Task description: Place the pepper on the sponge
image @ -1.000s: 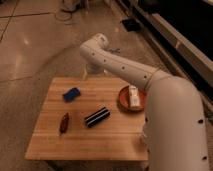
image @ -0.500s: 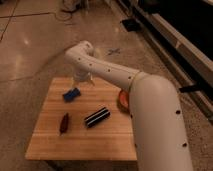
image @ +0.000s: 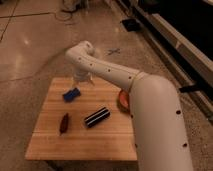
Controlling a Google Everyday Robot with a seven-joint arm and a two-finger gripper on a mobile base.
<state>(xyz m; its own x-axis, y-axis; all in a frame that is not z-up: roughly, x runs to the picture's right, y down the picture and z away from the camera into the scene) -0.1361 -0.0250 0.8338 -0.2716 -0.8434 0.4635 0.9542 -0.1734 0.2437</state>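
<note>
Camera view: over the last second the arm has swung from the upper middle of the frame toward the upper left. The gripper now hangs over the far edge of the wooden table, just above and to the right of the sponge. It is spread open. In the last half-second it has hardly shifted.

The pepper lies where it lay, flat on the boards at lower left, below the sponge and clear of it, with the black striped bar to its right. So the pepper is not on the sponge. The gripper is nearer the sponge than the pepper and does not appear to carry anything.
</note>
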